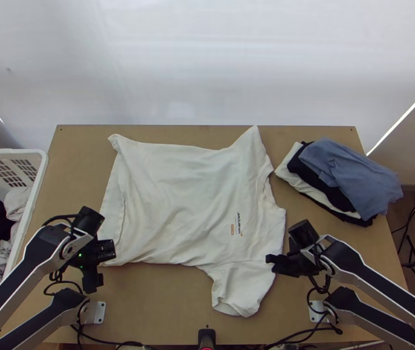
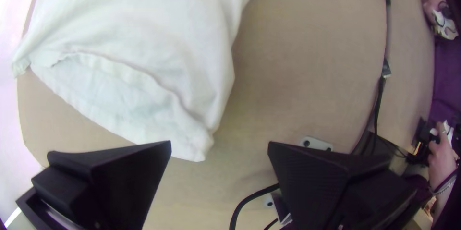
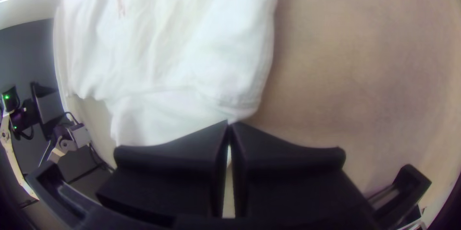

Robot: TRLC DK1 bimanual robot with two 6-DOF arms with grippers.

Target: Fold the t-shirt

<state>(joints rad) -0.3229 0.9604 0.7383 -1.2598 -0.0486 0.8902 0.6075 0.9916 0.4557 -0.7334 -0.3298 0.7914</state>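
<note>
Your main risk is a one-layer pick at the left; at the hem the upper layer of the t-shirt [image 1: 175,195] sits back from the lower one [image 2: 96,93], so a shallow bite by the left gripper [image 2: 219,147] could catch one layer and leave the other behind. The near hem corner [image 2: 196,146] lies between its widely parted fingers, which hold nothing; if you close off-centre, the corner may slip out, and if you close too low, the fingers may scrape the table [image 1: 166,303].

The right gripper [image 3: 230,122] has its fingers brought together and appears to pinch the shirt's edge where the near sleeve [image 1: 241,291] joins the shoulder; the bite looks confined to the tips, so a quick lift could pull the cloth free; lifting this side before the left is secured would probably skew the body and crease the fold. If you swing the right arm wide toward the far side, it could disturb the stack of folded clothes [image 1: 347,175].

The shirt lies spread across the middle of the table, hem toward the left arm, neck toward the right, near sleeve extended toward you; light wrinkles cross the body.

Pose: the left arm enters from the lower left, its gripper low at the near hem corner; the right arm enters from the lower right, bent inward, fingertips at the near shoulder.
</note>
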